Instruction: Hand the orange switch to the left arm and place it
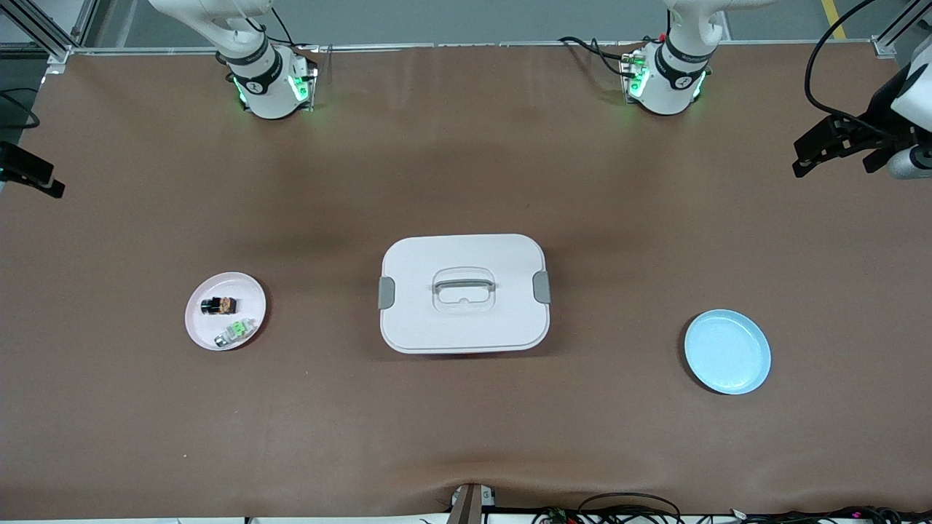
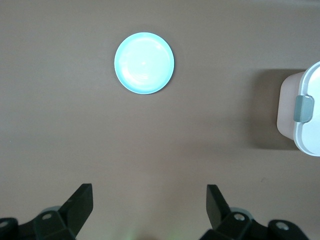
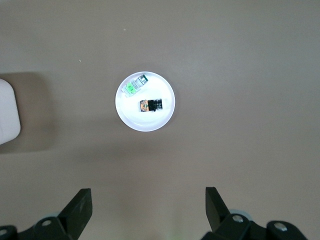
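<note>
The orange switch (image 1: 219, 306), a stubby black part with an orange centre, lies on a small pink plate (image 1: 200, 291) toward the right arm's end of the table. It also shows in the right wrist view (image 3: 151, 105). The white box (image 1: 466, 251) stands at the table's middle, lid shut. My right gripper (image 3: 149, 195) is open and empty, high over bare table beside the pink plate (image 3: 150, 125). My left gripper (image 2: 150, 192) is open and empty, high over bare table beside the blue plate (image 2: 144, 63). Both grippers show in the front view.
A green-and-white part (image 1: 234, 332) lies on the pink plate beside the switch. An empty blue plate (image 1: 727, 351) sits toward the left arm's end. The box's edge shows in both wrist views (image 2: 305, 107) (image 3: 7, 110). My black grippers hang at the table's ends.
</note>
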Tool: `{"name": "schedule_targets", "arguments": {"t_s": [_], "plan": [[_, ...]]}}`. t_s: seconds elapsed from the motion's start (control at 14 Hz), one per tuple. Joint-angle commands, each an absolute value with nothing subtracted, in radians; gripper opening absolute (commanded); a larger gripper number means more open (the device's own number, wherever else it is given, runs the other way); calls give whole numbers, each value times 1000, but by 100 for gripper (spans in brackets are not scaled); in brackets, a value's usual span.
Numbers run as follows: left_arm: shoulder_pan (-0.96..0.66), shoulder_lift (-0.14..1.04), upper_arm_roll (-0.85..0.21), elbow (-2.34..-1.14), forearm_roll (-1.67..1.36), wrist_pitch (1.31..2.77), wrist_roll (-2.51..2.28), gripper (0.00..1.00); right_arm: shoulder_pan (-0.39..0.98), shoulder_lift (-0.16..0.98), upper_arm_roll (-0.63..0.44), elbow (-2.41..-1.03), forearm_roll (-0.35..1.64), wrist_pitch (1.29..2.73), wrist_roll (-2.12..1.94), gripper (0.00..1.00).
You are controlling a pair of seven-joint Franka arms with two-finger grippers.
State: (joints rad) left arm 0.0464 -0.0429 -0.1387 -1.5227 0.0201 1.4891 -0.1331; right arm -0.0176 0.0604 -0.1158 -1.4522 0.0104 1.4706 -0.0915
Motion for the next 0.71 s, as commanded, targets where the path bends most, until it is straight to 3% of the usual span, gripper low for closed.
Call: {"name": "schedule_targets", "arguments": {"t_s": [0.0, 0.14, 0.64], "plan": [[49, -34, -144, -1508, 9, 1471, -132, 100, -17, 116, -114, -1433, -3, 1468, -90, 100], [48, -28, -144, -1503, 8, 1473, -130, 100, -18, 195, -115, -1430, -8, 1459, -98, 100], [40, -14, -146, -1509, 11, 1468, -138, 100, -57, 288, -117, -1431, 5, 1485, -101, 100]]}}
